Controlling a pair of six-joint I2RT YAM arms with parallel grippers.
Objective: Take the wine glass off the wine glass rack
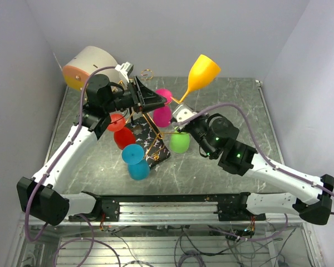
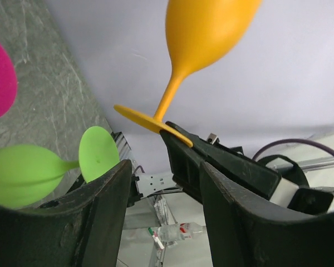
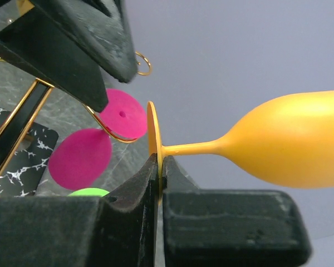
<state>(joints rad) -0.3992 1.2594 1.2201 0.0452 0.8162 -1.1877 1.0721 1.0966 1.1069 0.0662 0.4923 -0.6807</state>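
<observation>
One orange wine glass (image 1: 202, 72), foot tight in right pincer (image 3: 160, 164); left pincer (image 2: 162, 172) apart.

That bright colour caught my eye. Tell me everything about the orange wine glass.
The orange wine glass looks like matte, opaque plastic: a rounded bowl, thin stem and flat round foot. It is off the wine glass rack, tilted in the air, bowl uppermost. The right gripper pinches the foot's rim.
</observation>
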